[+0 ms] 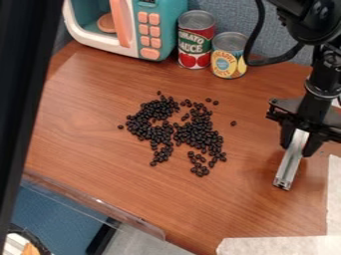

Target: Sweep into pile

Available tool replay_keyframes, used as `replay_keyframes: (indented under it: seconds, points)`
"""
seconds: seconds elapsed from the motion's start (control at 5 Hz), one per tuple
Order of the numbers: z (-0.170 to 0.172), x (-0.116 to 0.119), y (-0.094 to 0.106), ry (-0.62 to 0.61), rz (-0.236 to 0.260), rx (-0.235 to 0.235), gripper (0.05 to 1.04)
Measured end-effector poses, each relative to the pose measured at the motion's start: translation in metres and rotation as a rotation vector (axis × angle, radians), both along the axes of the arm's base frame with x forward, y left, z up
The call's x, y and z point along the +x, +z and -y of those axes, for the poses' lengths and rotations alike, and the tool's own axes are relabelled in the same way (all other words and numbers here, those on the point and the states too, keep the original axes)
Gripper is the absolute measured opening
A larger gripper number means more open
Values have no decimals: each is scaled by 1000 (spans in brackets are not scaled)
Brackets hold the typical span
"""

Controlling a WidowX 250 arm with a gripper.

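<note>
Between the near and far edges of the desk (93, 124) lie scattered black beans (200, 133). The gripper (297, 145) pinches a metal bar (289, 163).

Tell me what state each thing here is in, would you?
Black beans, spread in loose clusters with strays
Pincer, shut on the metal bar
Metal bar, gripped, slanting downward
Red can, upright
Yellow can, upright
Toy microwave, standing upright
</note>
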State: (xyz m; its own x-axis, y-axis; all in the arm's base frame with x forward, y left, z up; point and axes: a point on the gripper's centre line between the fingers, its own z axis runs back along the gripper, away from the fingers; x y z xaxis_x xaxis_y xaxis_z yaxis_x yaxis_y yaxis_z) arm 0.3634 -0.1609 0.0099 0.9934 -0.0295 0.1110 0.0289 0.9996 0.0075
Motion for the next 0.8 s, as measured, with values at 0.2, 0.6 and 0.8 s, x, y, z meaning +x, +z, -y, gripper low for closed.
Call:
replay_keyframes:
  seconds: [0.2,0.6,0.8]
  points:
    - [1,-1,0,-8,-4,-1,332]
    - [-13,-3,-5,3,-18,14,332]
    - [-24,-3,-6,28,-22,60,332]
